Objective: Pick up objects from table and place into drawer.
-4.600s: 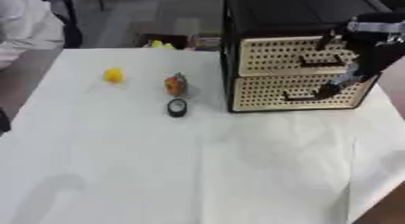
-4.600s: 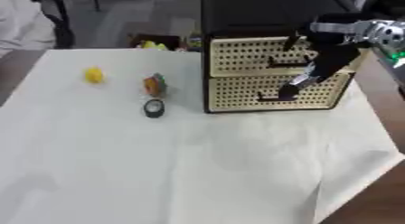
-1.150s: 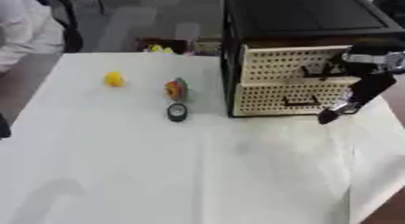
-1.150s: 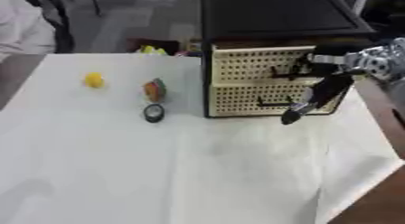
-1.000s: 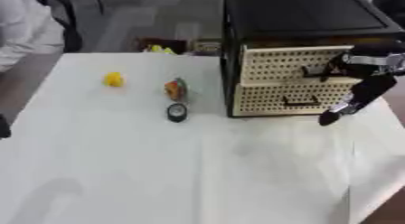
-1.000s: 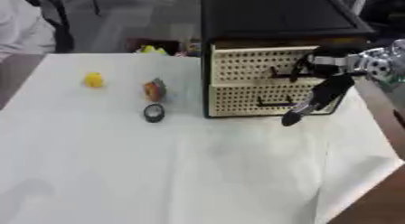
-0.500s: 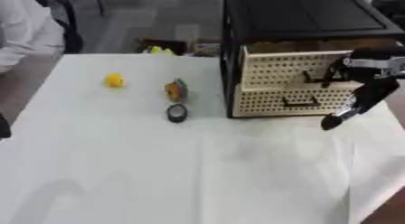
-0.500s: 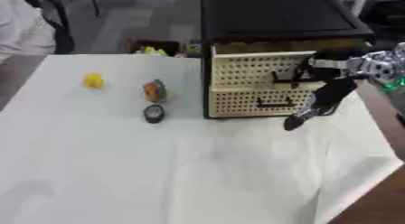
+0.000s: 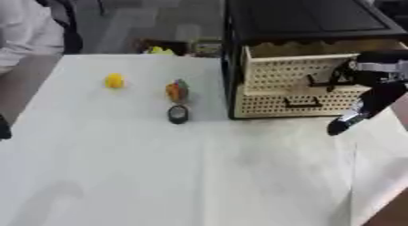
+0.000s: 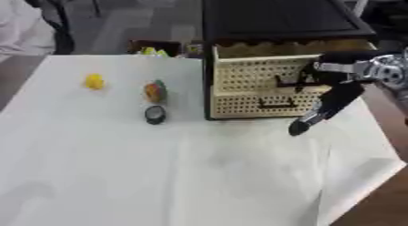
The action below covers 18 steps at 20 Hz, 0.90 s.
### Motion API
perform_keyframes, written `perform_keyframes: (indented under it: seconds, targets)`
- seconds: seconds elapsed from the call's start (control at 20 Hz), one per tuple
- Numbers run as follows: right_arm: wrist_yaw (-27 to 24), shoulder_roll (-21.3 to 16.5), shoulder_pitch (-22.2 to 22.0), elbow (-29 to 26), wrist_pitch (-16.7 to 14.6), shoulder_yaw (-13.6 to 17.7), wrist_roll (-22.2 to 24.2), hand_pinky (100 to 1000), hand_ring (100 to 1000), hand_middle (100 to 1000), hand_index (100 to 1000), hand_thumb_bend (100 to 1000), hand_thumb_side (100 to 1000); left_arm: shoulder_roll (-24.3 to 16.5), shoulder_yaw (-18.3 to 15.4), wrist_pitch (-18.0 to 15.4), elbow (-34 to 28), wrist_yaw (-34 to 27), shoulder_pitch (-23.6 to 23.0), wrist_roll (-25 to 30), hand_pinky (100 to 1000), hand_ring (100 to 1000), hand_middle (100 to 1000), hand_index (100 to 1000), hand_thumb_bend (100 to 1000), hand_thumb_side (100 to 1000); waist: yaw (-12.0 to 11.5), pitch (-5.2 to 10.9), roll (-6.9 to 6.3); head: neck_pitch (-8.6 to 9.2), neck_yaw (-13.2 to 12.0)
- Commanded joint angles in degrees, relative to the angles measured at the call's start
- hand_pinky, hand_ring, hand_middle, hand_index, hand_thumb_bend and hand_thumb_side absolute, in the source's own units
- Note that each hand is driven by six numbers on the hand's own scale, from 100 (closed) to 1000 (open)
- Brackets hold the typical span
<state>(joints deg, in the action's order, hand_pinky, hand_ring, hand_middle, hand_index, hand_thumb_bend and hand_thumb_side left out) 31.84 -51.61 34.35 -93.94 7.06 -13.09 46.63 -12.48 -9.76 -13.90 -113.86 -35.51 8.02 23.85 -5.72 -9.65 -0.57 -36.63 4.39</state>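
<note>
A black cabinet [image 9: 303,15] with two cream perforated drawers stands at the back right of the white table [image 9: 159,175]. The upper drawer [image 9: 279,70] is pulled partly out and its inside shows at the top; the lower drawer [image 9: 267,106] is closed. My right hand [image 10: 339,77] comes in from the right with fingers hooked on the upper drawer's handle, and one dark finger [image 9: 354,115] hangs down in front of the lower drawer. Left of the cabinet lie a small yellow object [image 9: 114,80], an orange and green object [image 9: 177,89] and a black round object [image 9: 178,114].
A person in white [image 9: 24,33] stands at the far left corner, touching nothing. Yellow things [image 9: 159,50] lie in a box beyond the table's far edge. A dark shape [image 9: 3,127] shows at the left edge. The cloth's right corner [image 10: 382,170] hangs near the table's edge.
The upper drawer has slid out toward me with my right hand on its handle. The three small objects have stayed where they were.
</note>
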Motion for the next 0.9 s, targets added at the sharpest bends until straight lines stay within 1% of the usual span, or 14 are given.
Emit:
perform_keyframes:
  seconds: [0.05, 0.9]
  targets:
    - [-0.97, -2.71, -0.18, -1.67, 0.15, 1.43, -0.34, 100, 100, 100, 734, 1000, 624, -1.06, -0.62, -0.08, -0.73, 0.14, 0.23, -0.22, 398, 493, 508, 713, 100, 980, 0.17, 0.93, 0.00, 0.67, -0.25]
    - [-2.53, -4.16, -5.14, -5.95, 0.92, 4.19, -2.48, 100, 100, 100, 731, 1000, 609, -1.26, -0.76, -0.06, -0.73, 0.29, 0.19, -0.47, 398, 493, 507, 713, 100, 979, 0.81, 1.01, 0.21, 0.70, -0.68]
